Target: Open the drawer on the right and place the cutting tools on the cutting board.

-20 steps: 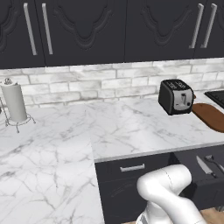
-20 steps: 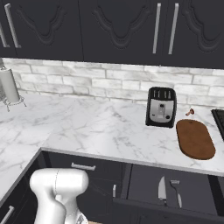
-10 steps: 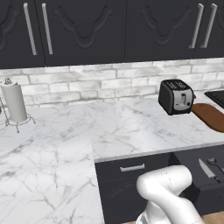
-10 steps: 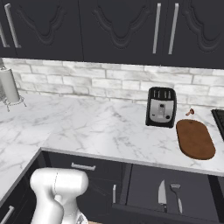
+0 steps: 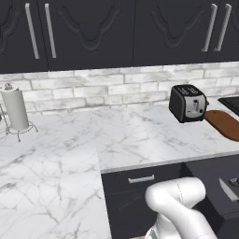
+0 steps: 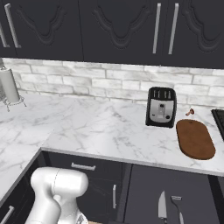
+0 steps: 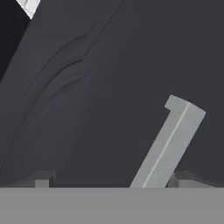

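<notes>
The drawer (image 6: 144, 192) on the right stands pulled out below the counter, its dark grey inside showing. In it lie the cutting tools: a knife (image 6: 162, 205) with a broad silvery blade and a thinner metal utensil (image 6: 178, 209). The knife (image 5: 228, 189) also shows in the left base view. The reddish-brown cutting board (image 6: 195, 139) lies on the counter right of the toaster, also seen as the cutting board (image 5: 225, 123). In the hand view my gripper (image 7: 113, 180) is open, close to a black panelled front with a silver bar handle (image 7: 168, 142) near the right fingertip (image 7: 183, 177). Nothing is held.
A black-and-silver toaster (image 6: 161, 107) stands by the board. A paper towel holder (image 5: 16, 109) sits at the far left of the L-shaped marble counter (image 5: 130, 140). A shut drawer with a short silver handle (image 6: 83, 166) lies left of the open one. My arm's white elbow (image 6: 57, 188) is low in front.
The drawer has slid a little further out, carrying the knife and the utensil towards me. Things on the counter have not moved.
</notes>
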### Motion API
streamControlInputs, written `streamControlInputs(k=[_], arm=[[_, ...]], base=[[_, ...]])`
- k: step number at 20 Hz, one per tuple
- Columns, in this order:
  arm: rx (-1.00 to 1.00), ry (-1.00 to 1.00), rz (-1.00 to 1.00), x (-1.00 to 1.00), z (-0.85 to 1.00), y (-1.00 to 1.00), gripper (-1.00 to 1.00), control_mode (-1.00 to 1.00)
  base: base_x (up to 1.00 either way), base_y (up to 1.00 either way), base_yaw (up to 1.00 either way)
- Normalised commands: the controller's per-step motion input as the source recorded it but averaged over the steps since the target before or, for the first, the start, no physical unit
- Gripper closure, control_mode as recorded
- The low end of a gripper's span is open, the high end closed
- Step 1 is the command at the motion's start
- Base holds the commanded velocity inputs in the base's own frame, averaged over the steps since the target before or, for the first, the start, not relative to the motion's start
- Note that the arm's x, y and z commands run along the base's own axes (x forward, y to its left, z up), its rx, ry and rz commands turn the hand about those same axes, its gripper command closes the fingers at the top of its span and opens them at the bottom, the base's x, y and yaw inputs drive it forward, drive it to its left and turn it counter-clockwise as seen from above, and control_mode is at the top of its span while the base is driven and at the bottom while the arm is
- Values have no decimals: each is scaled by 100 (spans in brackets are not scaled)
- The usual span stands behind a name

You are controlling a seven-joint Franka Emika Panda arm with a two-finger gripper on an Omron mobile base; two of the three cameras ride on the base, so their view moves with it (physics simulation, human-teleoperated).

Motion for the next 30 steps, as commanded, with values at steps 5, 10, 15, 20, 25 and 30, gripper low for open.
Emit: streamControlInputs(k=[5,10,15,20,25,30], arm=[[-33,53,3,-2,44,11,-100,-100],[-30,58,2,0,59,12,-100,-100],[-25,50,3,-4,74,12,-100,-100],[-17,36,5,-39,79,16,-100,-100],[-6,36,9,-15,76,38,-100,-100],[0,38,10,12,41,64,-100,-100]], base=[[0,0,0],[0,0,0],[0,0,0],[0,0,0],[0,0,0],[0,0,0]])
